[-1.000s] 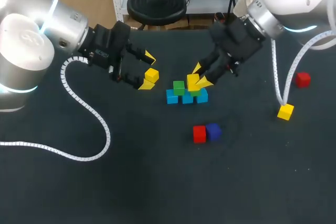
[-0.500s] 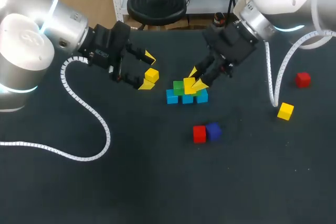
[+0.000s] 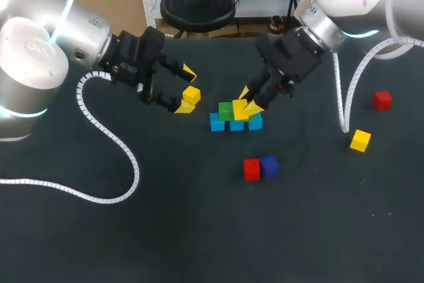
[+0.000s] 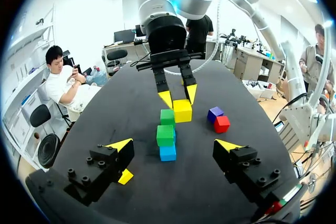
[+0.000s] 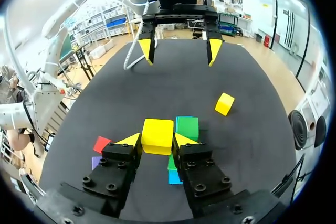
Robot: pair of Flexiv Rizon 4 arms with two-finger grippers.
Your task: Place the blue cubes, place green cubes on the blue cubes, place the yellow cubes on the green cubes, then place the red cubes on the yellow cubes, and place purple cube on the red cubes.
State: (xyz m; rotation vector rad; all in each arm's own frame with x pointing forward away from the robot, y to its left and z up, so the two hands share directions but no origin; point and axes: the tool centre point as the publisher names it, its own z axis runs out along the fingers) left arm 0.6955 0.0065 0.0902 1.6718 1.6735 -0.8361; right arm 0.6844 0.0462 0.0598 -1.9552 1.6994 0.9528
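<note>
Three blue cubes (image 3: 217, 122) lie in a row mid-table with green cubes (image 3: 226, 111) on top. My right gripper (image 3: 248, 99) is shut on a yellow cube (image 3: 240, 109), held just over the green cube (image 5: 187, 127) beside it; whether it touches I cannot tell. In the left wrist view the row runs blue (image 4: 167, 152), green (image 4: 165, 135), then the held yellow cube (image 4: 182, 110). My left gripper (image 3: 185, 89) stands open to the row's left, over another yellow cube (image 3: 191, 95) that lies by one finger (image 4: 125, 177).
A red cube (image 3: 251, 169) and a purple cube (image 3: 269, 166) sit side by side in front of the row. Far right lie another red cube (image 3: 381, 100) and a yellow cube (image 3: 360, 140). The left arm's white cable (image 3: 106, 134) trails over the table's left part.
My right gripper has carried its yellow cube a little left and down toward the row of green cubes. The left arm has kept still.
</note>
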